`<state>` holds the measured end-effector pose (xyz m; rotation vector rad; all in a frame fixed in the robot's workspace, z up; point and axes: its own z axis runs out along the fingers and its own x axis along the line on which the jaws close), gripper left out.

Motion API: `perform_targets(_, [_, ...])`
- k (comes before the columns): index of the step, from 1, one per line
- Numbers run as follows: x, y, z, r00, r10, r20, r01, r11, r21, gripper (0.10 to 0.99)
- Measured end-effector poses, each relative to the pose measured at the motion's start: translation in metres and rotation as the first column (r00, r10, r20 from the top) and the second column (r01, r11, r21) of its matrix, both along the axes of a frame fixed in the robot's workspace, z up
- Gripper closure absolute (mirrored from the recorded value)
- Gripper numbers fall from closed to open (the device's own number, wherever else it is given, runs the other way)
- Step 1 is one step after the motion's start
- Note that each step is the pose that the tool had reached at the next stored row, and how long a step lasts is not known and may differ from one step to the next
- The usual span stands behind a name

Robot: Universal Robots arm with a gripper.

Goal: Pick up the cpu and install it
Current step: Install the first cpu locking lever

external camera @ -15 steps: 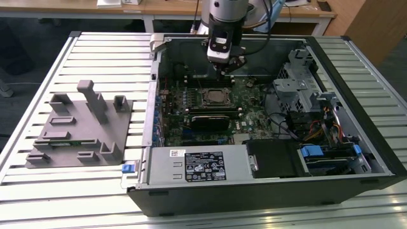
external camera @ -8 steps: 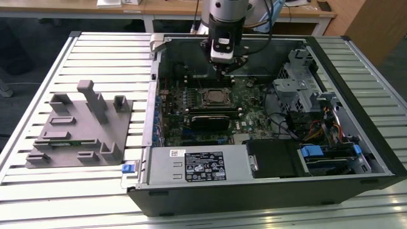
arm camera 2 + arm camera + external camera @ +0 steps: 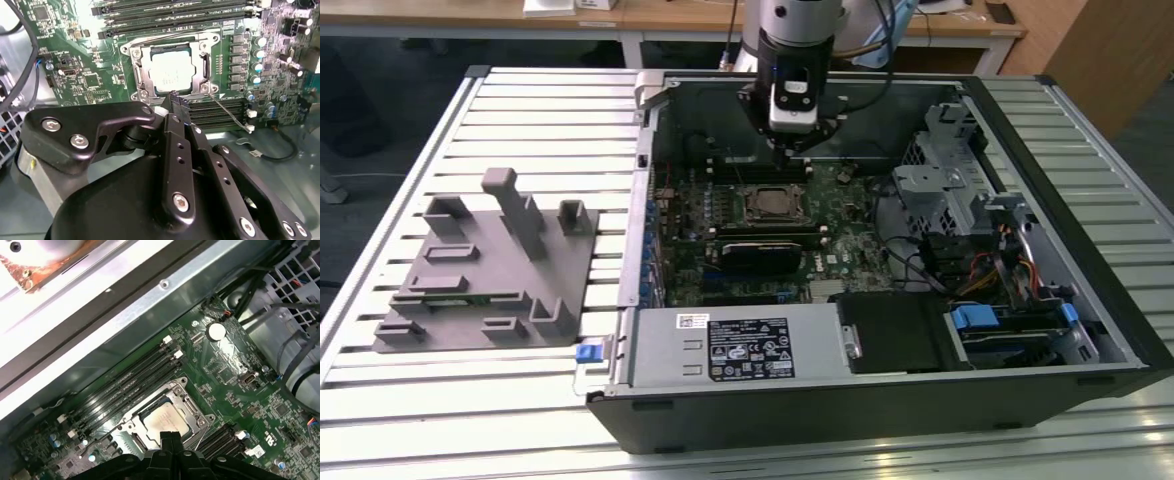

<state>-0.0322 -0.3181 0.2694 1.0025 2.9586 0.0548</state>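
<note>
End effector: the end effector (image 3: 175,100) hangs inside the open computer case (image 3: 1067,130), its two black fingers (image 3: 170,440) pressed together with nothing between them; it holds nothing.
Position: in both wrist views the tips hang several centimetres above the socket (image 3: 140,65), clear of the frame.
Cpu: the cpu (image 3: 170,72) lies flat in the socket on the motherboard (image 3: 85,75), silvery top up, square to the frame; in the first wrist view (image 3: 164,420) it sits level in the same seat.
Retention: the socket's metal frame lies down around the chip and its thin wire lever (image 3: 227,112) stands loose beside the memory slots (image 3: 220,115), so the chip appears seated but not clamped.
Surroundings: in the exterior view the case lies on its side on the slatted table (image 3: 520,90); a grey fixture tray (image 3: 487,270) stands well apart, on the exterior view's left.
Step in hand: placement appears done; the install is at the seating stage.
Next move calls for: care not to nudge the chip, whose frame is down but not latched.
</note>
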Motion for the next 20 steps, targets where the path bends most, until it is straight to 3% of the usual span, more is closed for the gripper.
perform_targets(5, [0.0000,-0.0001,0.0000,0.9988,0.049,0.0000,-0.049,0.9988,0.000,0.980])
perform_targets(10, [0.0000,-0.0002,0.0000,0.9932,0.116,0.0000,-0.116,0.9932,0.000,0.980])
perform_targets(20, [0.0000,-0.0002,0.0000,0.9697,0.244,0.0000,-0.244,0.9697,0.000,0.980])
